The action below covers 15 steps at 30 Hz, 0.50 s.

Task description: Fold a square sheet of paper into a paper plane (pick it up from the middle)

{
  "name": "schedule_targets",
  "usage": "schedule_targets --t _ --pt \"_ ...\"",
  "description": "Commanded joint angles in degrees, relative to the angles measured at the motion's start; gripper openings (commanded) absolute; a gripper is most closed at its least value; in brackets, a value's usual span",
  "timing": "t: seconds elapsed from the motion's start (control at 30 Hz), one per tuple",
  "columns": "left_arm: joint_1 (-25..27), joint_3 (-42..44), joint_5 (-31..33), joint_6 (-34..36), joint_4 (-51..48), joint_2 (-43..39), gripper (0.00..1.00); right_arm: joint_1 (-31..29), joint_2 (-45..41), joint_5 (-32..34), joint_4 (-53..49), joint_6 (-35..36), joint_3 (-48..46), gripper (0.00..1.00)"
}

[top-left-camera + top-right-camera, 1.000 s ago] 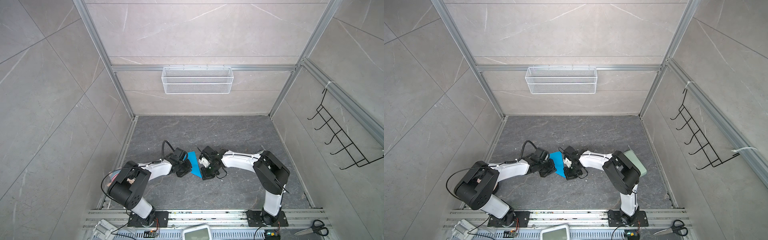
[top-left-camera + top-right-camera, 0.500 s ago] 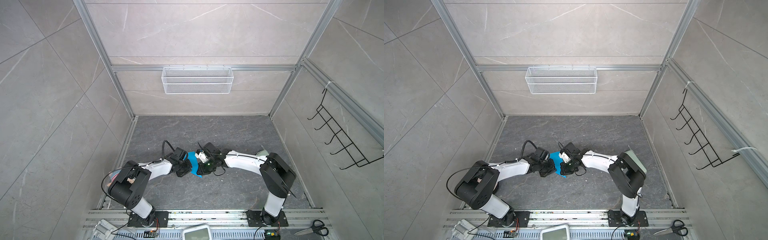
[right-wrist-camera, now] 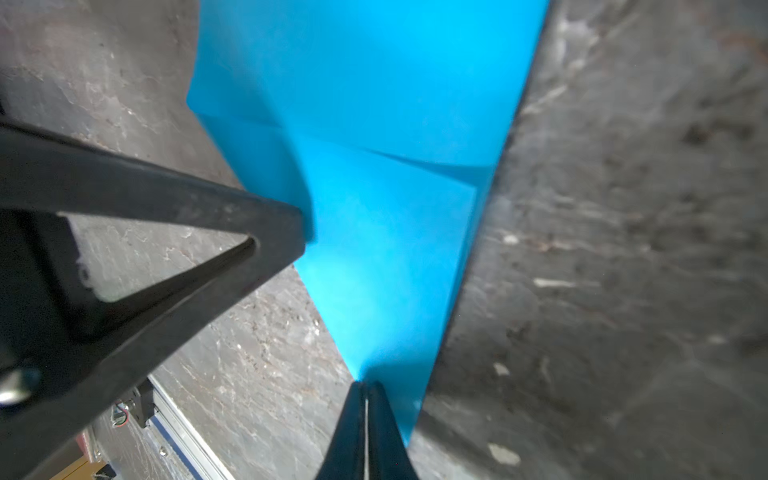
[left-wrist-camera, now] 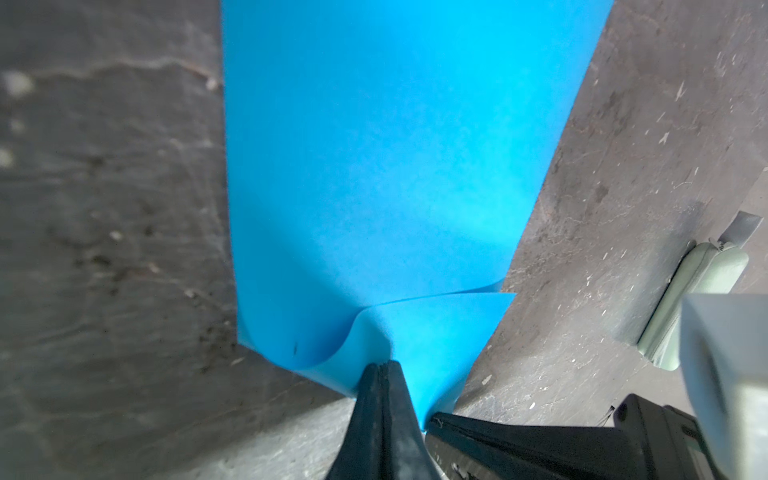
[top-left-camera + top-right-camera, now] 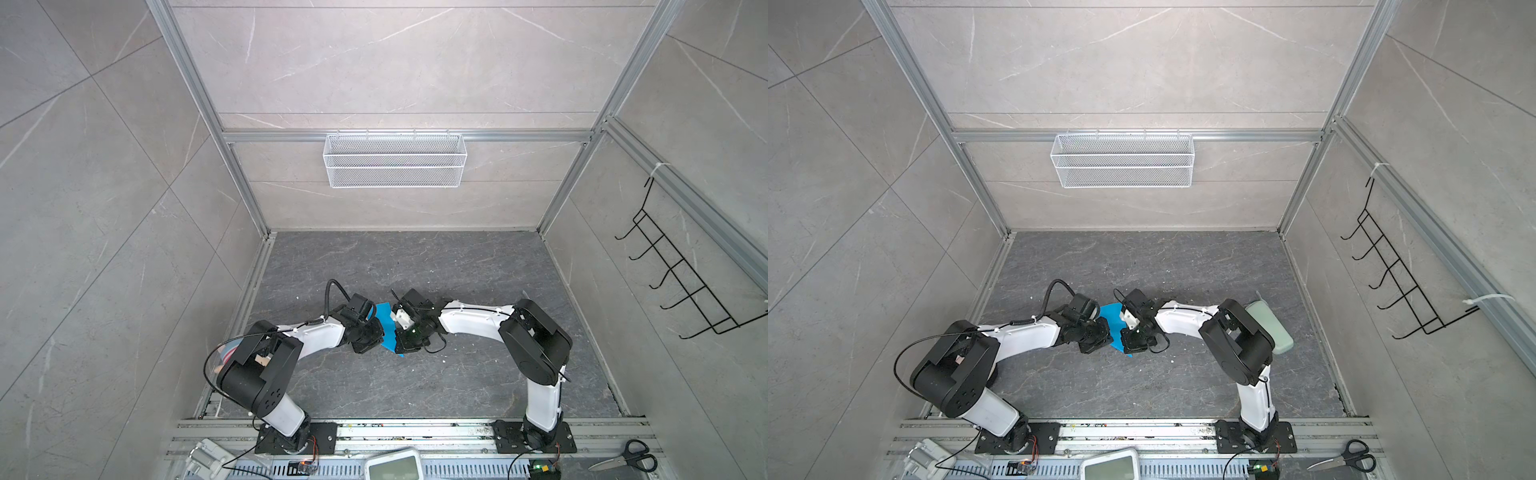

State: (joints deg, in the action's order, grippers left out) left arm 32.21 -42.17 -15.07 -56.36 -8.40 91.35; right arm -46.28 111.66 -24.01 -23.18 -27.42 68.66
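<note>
The square sheet of paper (image 5: 384,330) (image 5: 1112,316) is bright blue and lies folded over on itself on the dark floor between my two grippers. In the left wrist view the paper (image 4: 374,166) has a curled upper layer, and my left gripper (image 4: 382,366) is shut on its near edge. My right gripper (image 3: 365,385) is shut on a narrow corner of the paper (image 3: 374,104). The left gripper's black finger (image 3: 187,208) rests at the paper's side. In both top views the left gripper (image 5: 376,340) (image 5: 1102,334) and the right gripper (image 5: 399,347) (image 5: 1126,343) almost meet. No paper plane shape shows.
A pale green pouch (image 5: 1268,328) (image 4: 698,299) lies on the floor behind the right arm. Scissors (image 5: 623,457) rest on the front rail at the right. A white wire basket (image 5: 395,160) hangs on the back wall. A black hook rack (image 5: 681,286) is on the right wall.
My right gripper has shifted a little toward the back and turned, and its elbow swung out to the right and then back in. The paper has bunched up between the grippers. The left arm has stayed put.
</note>
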Motion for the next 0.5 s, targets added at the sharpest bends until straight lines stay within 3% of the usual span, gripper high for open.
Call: schedule_targets --t 0.0,0.23,0.47 --pt "-0.2 -0.4 1.1 2.6 -4.9 1.5 0.04 -0.2 1.5 2.6 -3.4 0.5 0.9 0.10" --pt "-0.2 -4.4 -0.5 6.5 -6.3 0.4 0.11 -0.2 2.5 3.2 -4.7 0.2 0.9 0.10" --pt "-0.8 -5.9 2.1 8.2 -9.6 -1.0 0.14 -0.1 3.1 2.7 -4.7 -0.3 0.6 0.09"
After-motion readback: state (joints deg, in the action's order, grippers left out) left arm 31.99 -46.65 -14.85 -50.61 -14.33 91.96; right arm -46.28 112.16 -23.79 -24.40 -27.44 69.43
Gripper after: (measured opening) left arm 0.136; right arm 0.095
